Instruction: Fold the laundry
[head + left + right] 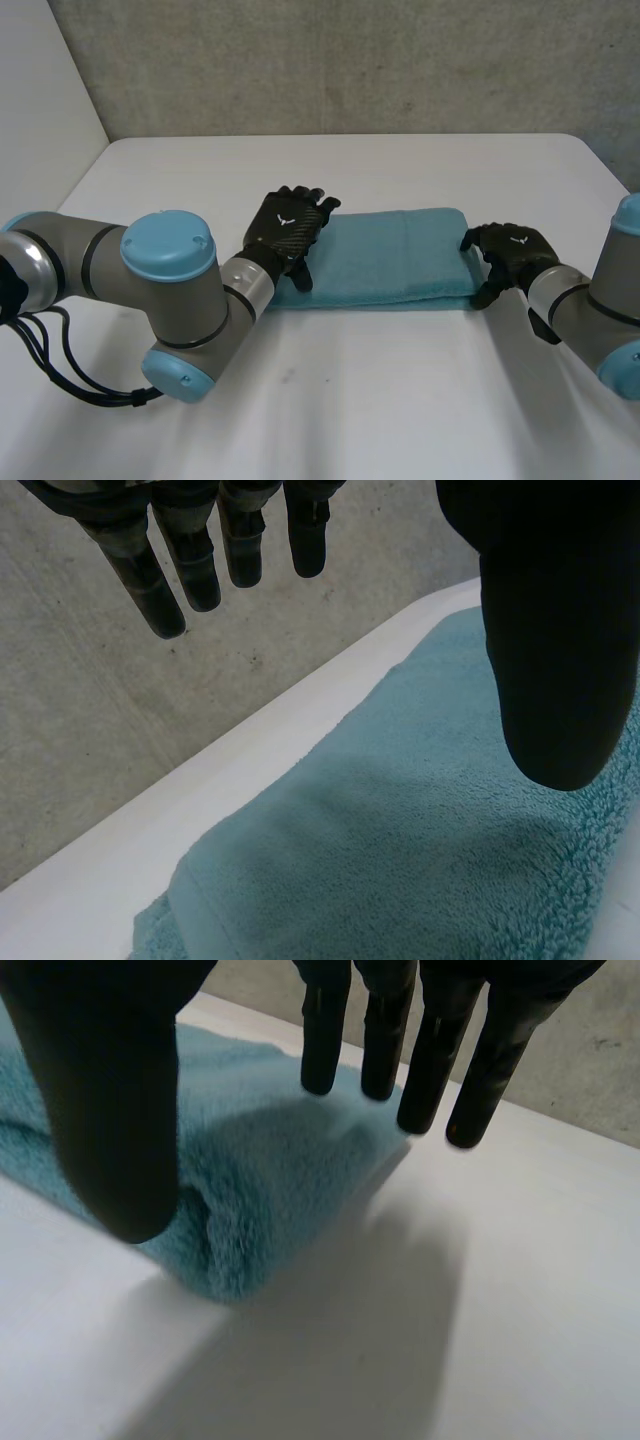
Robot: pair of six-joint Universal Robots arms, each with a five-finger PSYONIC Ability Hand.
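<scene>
Towel (262, 1200) end lies doubled under right hand (108, 1100).

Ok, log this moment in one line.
towel: folded | left robot hand: open, over left end | right robot hand: open, at right end

Left hand (288, 232) palm down, fingers straight, right hand (512, 253) fingers extended, thumb apart, arms angled inward

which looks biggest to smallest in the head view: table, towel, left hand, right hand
1. table
2. towel
3. left hand and right hand: they look about the same size, so no ranking between them
</scene>
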